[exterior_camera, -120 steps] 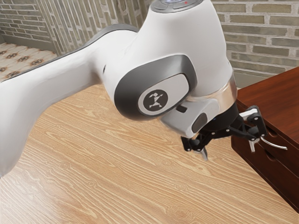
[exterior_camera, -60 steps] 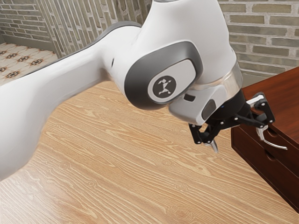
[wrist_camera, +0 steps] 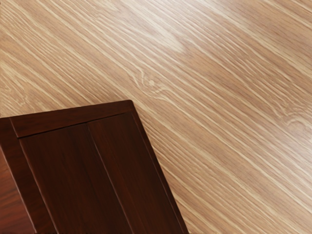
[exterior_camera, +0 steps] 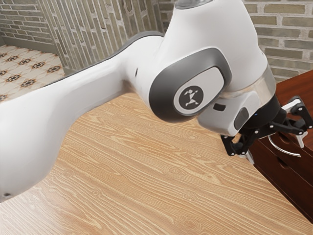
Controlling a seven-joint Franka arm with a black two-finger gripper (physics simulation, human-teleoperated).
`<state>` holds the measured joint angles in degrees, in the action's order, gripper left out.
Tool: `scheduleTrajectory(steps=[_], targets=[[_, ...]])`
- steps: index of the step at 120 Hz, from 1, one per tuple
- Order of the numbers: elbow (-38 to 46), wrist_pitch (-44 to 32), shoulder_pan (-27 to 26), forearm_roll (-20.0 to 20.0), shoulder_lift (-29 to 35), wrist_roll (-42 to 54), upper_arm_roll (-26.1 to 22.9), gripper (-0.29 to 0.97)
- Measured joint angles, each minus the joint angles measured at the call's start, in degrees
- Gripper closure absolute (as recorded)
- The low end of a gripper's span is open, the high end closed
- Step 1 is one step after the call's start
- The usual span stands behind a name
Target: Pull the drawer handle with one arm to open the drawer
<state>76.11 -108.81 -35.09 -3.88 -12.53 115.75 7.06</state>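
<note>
A dark red-brown drawer cabinet (exterior_camera: 292, 172) stands on the wooden table at the exterior view's right edge. A curved silver handle (exterior_camera: 284, 150) sits on its upper drawer front. My black gripper (exterior_camera: 275, 148) is open right in front of that drawer. One fingertip (exterior_camera: 301, 141) is beyond the handle and the other (exterior_camera: 250, 157) is off the cabinet's near corner, so the handle lies between them, untouched. The drawer front looks flush with the cabinet face. In the wrist view, a corner of the cabinet (wrist_camera: 87, 175) lies just under my hand.
The light wooden tabletop (exterior_camera: 146, 181) stretches wide toward the exterior view's left and front. A brick wall (exterior_camera: 288, 34) stands behind the cabinet. My large white arm (exterior_camera: 98, 112) crosses from the left and hides part of the table.
My arm has moved toward the exterior view's right, bringing the open gripper from beside the cabinet's corner to around the handle. The cabinet and drawer have not moved.
</note>
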Motion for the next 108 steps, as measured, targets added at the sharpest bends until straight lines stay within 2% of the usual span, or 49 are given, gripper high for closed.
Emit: scheduleTrajectory(steps=[35,54,97,108], targets=[[2.4,-2.0,0.7,-0.1,-0.3,-0.4,0.5,0.00],[7.2,-4.1,1.1,-0.1,2.4,-0.8,0.7,0.00],[7.6,-10.6,1.1,-0.6,0.7,-1.6,0.6,0.00],[7.7,-11.5,1.1,-0.6,0.4,-1.7,0.6,0.06]])
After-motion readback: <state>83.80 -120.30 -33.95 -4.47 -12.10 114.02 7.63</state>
